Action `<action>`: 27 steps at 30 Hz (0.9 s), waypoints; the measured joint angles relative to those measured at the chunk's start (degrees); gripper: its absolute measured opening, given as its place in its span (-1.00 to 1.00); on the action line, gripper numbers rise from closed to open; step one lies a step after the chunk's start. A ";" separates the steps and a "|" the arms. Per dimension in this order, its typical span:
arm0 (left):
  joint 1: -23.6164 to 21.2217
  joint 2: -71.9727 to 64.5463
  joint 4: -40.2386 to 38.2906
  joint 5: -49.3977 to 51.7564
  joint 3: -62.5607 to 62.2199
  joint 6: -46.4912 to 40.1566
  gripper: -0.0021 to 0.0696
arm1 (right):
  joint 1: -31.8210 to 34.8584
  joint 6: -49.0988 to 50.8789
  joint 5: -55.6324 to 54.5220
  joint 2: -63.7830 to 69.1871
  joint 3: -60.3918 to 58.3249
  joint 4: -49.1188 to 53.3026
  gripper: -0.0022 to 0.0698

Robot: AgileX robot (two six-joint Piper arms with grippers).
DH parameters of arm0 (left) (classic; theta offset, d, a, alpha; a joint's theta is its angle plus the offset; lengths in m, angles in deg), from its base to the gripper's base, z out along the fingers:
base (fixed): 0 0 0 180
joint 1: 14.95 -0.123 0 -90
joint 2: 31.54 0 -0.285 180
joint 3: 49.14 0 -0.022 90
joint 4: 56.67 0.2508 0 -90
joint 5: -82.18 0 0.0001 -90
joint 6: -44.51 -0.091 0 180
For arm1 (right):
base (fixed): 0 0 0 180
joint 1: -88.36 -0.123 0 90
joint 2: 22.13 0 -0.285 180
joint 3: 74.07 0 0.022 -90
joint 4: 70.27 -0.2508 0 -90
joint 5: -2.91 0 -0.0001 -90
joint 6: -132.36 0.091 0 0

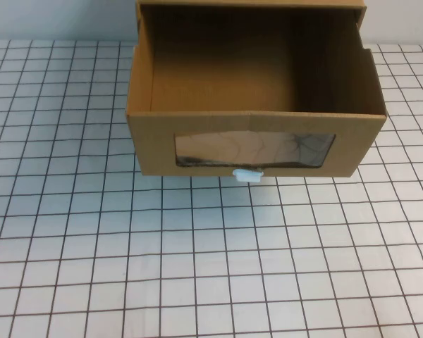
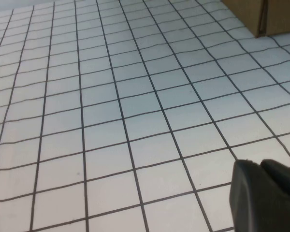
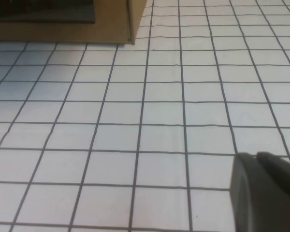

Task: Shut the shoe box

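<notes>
Near edge of the table (image 1: 197, 282), 6 o'clock in high view: bare white grid surface w/ dark lines, wide open room across the whole front half. Neither arm showed in high view. Left gripper (image 2: 266, 198) appeared only in left wrist view as a dark fingertip mass low over the grid; cannot tell if fingers were apart or together. Right gripper (image 3: 266, 193) likewise, only in right wrist view, dark tip over grid tiles; spread not readable. Both were well apart from the box, cardboard only at the far edge of each wrist view.

Further back, 12 o'clock: shoe box (image 1: 254, 98), brown cardboard drawer, pulled out toward camera, top open, inside looked bare. Front panel had clear window (image 1: 255, 150); white pull tab (image 1: 247, 174) at panel's bottom edge, touching table. Rear of the drawer sat inside outer sleeve (image 1: 250, 3) at top edge. Free grid at 9 and 3 o'clock beside box.
</notes>
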 joint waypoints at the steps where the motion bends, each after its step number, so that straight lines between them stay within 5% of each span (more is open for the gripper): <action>1: 0.00 0.00 0.00 0.00 0.00 0.00 -0.96 | 0.00 0.00 0.00 0.00 0.00 -0.12 -0.98; 19: 0.00 0.00 -1.92 -2.28 0.00 0.00 -0.96 | 0.00 0.00 -1.55 0.00 -0.25 -0.62 -0.98; 27: 0.00 0.00 -5.16 -5.95 0.00 1.75 -0.96 | 0.00 0.00 -10.97 0.00 -0.36 -0.72 -0.98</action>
